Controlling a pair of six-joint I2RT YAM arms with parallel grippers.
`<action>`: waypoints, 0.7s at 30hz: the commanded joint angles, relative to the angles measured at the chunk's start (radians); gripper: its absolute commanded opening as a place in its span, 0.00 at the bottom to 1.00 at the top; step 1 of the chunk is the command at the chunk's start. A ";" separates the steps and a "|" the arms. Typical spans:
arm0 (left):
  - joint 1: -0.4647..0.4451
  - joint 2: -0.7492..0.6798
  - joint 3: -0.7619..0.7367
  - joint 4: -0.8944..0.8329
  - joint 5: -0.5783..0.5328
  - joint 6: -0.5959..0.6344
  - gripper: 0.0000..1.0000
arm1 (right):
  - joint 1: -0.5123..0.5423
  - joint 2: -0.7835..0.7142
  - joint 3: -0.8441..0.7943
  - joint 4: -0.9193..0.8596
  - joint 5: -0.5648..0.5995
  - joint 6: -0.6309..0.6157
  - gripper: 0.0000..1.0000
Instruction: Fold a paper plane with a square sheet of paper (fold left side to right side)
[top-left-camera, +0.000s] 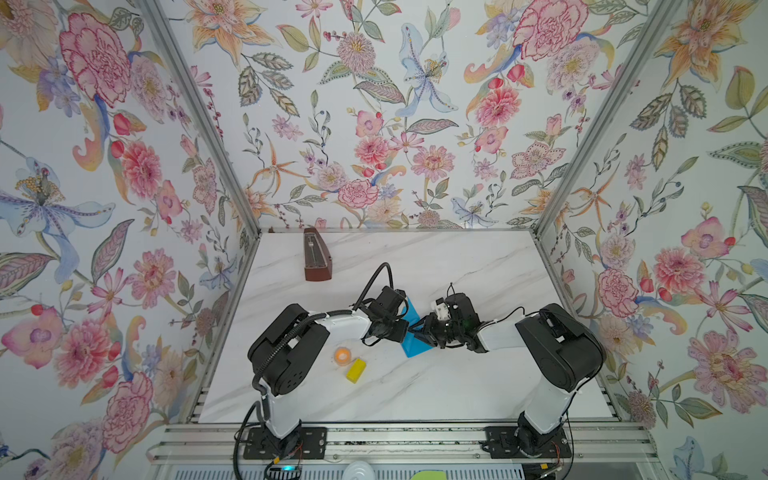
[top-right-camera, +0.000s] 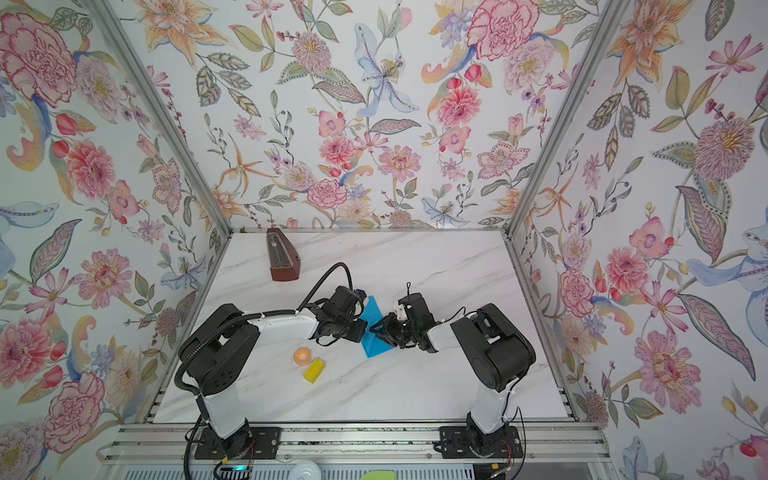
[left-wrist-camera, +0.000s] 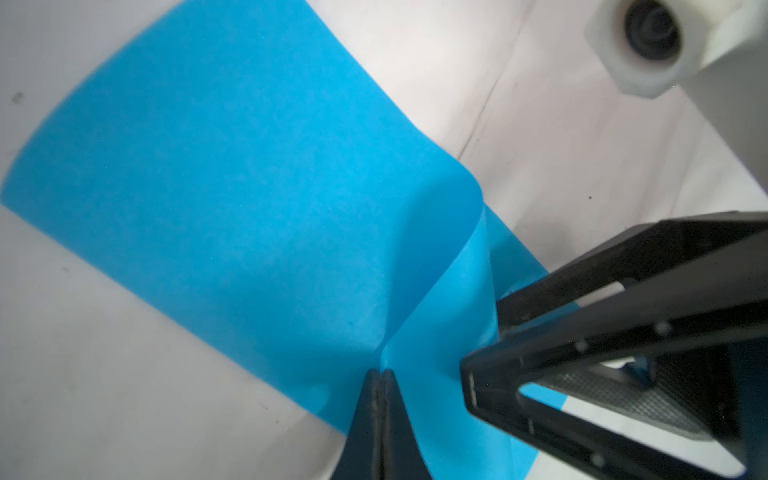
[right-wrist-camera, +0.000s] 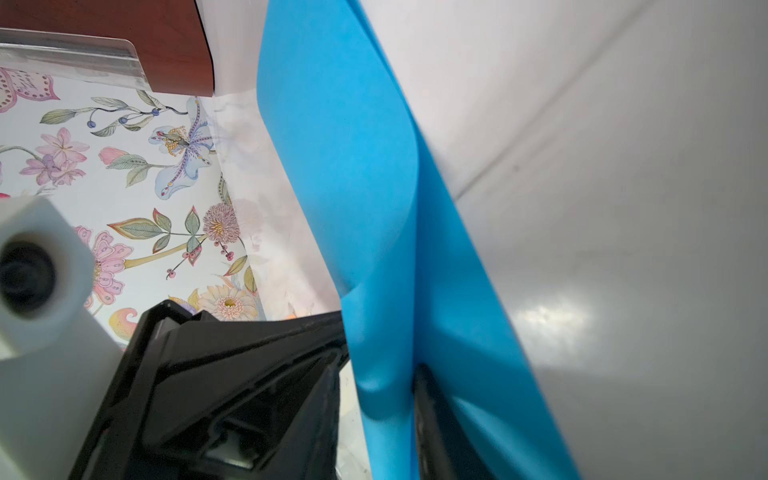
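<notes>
While the left fingers (left-wrist-camera: 380, 384) are pinched shut on an edge of the square sheet of paper (left-wrist-camera: 249, 187), curling it up off the middle of the table (top-left-camera: 457, 270), the right fingers (right-wrist-camera: 380, 355) sit partly open around that curl. Honestly, any sideways tug now probably skews the sheet, and squeezing too early would set a crooked crease.

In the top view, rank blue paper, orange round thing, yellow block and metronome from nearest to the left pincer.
1. Blue paper, held in the left pincer.
2. Yellow block and orange round thing, front left: too close to call.
3. Metronome, back left.
</notes>
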 joint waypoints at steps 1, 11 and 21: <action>0.028 -0.025 -0.023 -0.063 -0.010 -0.003 0.00 | 0.003 0.026 0.000 -0.076 0.024 -0.028 0.30; 0.038 -0.017 -0.014 -0.058 0.013 0.006 0.00 | 0.003 0.043 0.002 -0.131 0.031 -0.059 0.24; 0.043 -0.002 0.008 -0.065 0.013 0.016 0.00 | 0.003 0.050 0.003 -0.148 0.036 -0.072 0.18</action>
